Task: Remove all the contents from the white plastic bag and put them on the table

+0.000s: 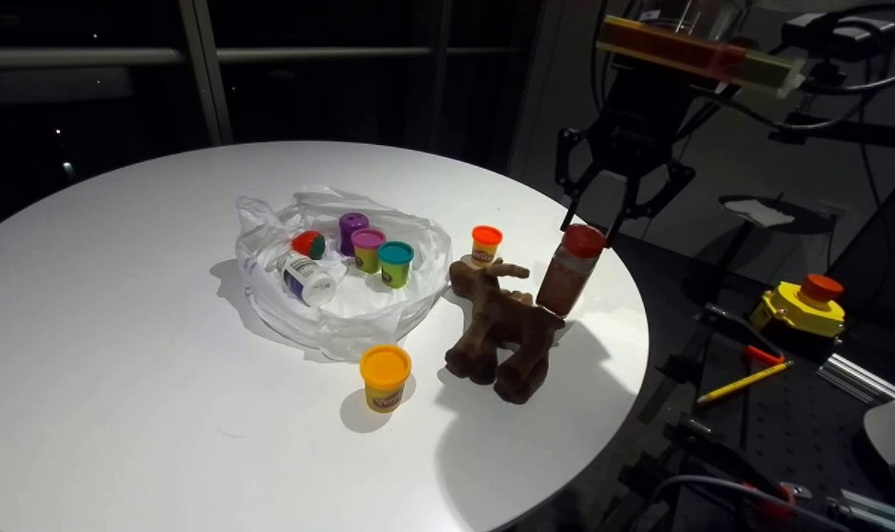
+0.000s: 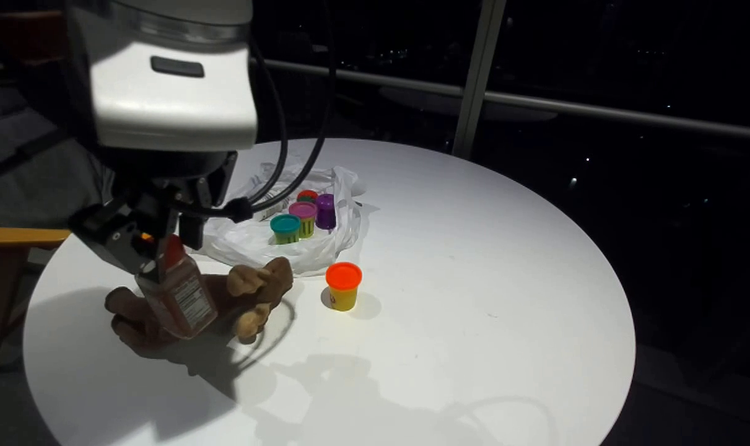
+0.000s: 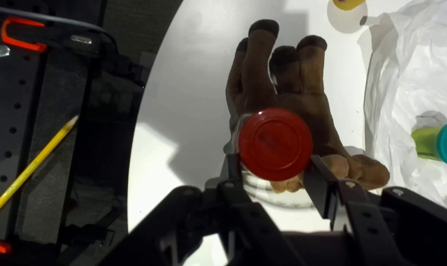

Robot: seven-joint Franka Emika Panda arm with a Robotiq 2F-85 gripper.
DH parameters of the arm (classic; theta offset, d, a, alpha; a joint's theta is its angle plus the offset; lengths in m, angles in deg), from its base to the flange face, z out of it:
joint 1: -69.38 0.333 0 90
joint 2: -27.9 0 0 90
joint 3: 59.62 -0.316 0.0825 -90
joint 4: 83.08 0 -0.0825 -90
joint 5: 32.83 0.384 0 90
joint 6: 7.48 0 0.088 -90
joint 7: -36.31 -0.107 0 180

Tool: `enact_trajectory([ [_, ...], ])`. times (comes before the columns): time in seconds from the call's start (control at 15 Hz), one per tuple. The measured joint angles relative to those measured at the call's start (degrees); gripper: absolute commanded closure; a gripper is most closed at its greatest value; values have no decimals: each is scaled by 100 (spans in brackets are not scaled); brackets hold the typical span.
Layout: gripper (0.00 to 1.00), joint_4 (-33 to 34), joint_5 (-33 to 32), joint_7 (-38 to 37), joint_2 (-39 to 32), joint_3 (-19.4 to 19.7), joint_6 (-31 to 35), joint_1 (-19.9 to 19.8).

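Gripper is pinching tilted red-lidded jar at 3 o'clock off white bag in an exterior view. Probably placing; next move's calling for lowering onto table, dodging plush toy. Teal-lidded tub is sitting inside white bag.

Dark windows dotted with small lights; upright mullion, rail. Grey wall. Wooden furniture, partly visible. Dim floor.

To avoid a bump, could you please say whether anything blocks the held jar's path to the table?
Possibly the plush toy, lying on the table: the wrist view shows it partly behind the jar.
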Motion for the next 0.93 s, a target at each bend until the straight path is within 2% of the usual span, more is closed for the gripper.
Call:
enact_trajectory([
  [0.47, 78, 62, 921, 832, -230, 382, 522, -303],
  [0.73, 78, 306, 2108, 1930, -255, 589, 494, -392],
  [0.93, 78, 682, 2955, 2740, -443, 582, 300, -373],
])
